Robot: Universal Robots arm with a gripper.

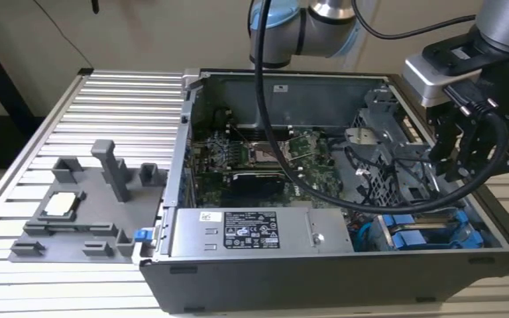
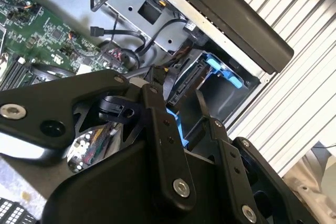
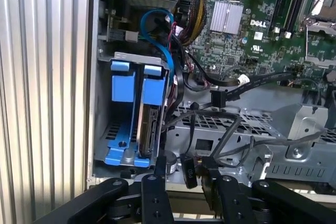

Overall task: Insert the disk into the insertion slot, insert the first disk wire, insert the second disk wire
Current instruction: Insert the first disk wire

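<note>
While the arm hangs over the open PC case, the gripper [image 1: 456,167] is at the corner on the exterior view's right, above the insertion slot [image 1: 424,233]. Fingers are spread w/ a clear gap, pinching nothing. In the first wrist view the disk [image 3: 149,129] sits edge-on inside the insertion slot [image 3: 135,59], in the compartment on the motherboard [image 3: 236,40] side, w/ its blue carrier tab showing. Blue plastic shows only at the ends of the compartment beside it. A black connector [image 3: 188,171] on a loose wire shows between the fingertips of the gripper [image 3: 184,165]; can't tell if it touches either one. The power supply [image 1: 246,232] lies just beside the slot, along the front wall.
</note>
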